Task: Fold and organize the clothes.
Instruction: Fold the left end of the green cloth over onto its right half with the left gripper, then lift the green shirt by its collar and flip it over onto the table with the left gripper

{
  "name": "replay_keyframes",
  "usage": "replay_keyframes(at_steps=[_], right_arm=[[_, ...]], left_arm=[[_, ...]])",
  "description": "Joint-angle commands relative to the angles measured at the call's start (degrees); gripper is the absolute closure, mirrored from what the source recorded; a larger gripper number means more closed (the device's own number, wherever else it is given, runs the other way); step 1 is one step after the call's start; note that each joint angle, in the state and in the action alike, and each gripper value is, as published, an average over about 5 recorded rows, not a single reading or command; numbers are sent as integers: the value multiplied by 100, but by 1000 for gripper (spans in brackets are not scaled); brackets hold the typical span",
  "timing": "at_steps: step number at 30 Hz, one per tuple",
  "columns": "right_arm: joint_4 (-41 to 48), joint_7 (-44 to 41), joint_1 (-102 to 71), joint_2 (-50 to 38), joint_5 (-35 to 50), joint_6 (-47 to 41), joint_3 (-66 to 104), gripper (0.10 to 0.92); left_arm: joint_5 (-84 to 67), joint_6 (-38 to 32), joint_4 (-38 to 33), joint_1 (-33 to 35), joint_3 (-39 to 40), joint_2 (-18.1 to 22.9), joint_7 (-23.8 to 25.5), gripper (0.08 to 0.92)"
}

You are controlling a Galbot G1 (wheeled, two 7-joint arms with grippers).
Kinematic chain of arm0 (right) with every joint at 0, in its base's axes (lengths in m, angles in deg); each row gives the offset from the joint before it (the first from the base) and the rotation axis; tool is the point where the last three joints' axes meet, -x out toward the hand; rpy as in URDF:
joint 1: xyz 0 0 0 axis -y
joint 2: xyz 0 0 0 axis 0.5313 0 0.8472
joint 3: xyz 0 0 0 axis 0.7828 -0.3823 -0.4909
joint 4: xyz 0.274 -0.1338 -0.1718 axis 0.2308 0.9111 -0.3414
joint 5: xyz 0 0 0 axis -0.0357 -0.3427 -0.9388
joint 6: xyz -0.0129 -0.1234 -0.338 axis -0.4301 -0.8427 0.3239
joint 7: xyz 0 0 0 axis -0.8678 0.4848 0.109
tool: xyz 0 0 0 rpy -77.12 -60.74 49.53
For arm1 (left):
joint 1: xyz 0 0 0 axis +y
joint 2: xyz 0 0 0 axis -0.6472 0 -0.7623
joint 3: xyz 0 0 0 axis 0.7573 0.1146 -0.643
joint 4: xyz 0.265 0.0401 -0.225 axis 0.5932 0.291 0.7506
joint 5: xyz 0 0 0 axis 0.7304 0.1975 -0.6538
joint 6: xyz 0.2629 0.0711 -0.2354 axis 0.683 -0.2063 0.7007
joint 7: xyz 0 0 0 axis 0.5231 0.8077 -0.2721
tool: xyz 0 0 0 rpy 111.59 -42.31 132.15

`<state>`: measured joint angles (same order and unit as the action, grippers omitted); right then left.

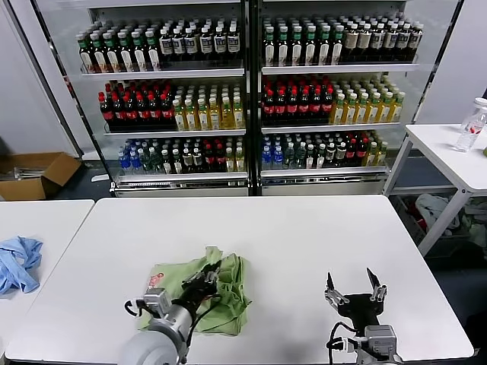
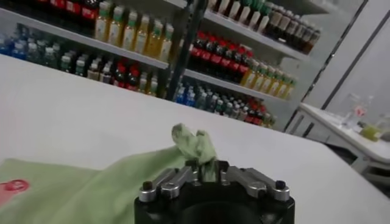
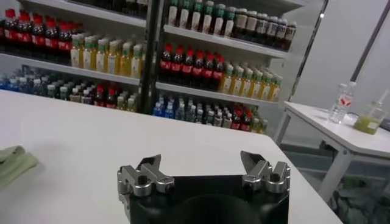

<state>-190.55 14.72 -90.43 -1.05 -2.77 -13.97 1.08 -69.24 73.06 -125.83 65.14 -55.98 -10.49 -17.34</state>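
A soft, light green cotton-like polo shirt (image 1: 217, 293) lies crumpled on the smooth white worktop (image 1: 304, 243), near its front edge and left of centre. Its cloth is bunched into loose folds, and a red-and-white printed patch shows on the flat part toward the left. The left tool (image 1: 204, 280), black with metal-coloured knuckles, sits over the middle of the shirt with its fingers pressed together on a pinch of the green fabric; in the left wrist view a rumpled tuft of the shirt (image 2: 196, 146) stands up right between the closed fingers of the left tool (image 2: 207, 169).

The right tool (image 1: 354, 289) hangs over bare worktop near the front edge, well apart from the shirt, with its two dark pointed fingers spread wide and touching nothing; the right wrist view shows the right tool (image 3: 201, 167) spread the same way.

A smaller, wrinkled light blue cloth (image 1: 19, 262) lies heaped on a separate white side table (image 1: 46, 220) to the left. Behind stand glass-fronted shelves of bottled drinks (image 1: 243, 99).
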Motion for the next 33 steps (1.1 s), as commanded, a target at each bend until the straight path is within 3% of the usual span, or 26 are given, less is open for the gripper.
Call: replay_keyframes(at_steps=[1, 6, 9, 12, 19, 33], right_arm=[[-34, -29, 22, -18, -35, 14, -6, 203], [2, -65, 155, -76, -7, 14, -33, 202], [54, -74, 235, -74, -1, 18, -92, 203], [105, -88, 271, -75, -3, 34, -113, 203], [126, -102, 258, -128, -1, 59, -62, 203], [174, -103, 228, -77, -33, 85, -68, 203]], left_arm=[[264, -457, -264, 74, 506, 541, 380, 708], [565, -746, -649, 481, -513, -191, 484, 543], [573, -645, -468, 839, -1559, -698, 414, 448], [710, -441, -165, 1272, -2260, -952, 483, 361], [1447, -291, 762, 1411, -2423, -759, 520, 191], [717, -12, 797, 1173, -2012, -562, 691, 177]])
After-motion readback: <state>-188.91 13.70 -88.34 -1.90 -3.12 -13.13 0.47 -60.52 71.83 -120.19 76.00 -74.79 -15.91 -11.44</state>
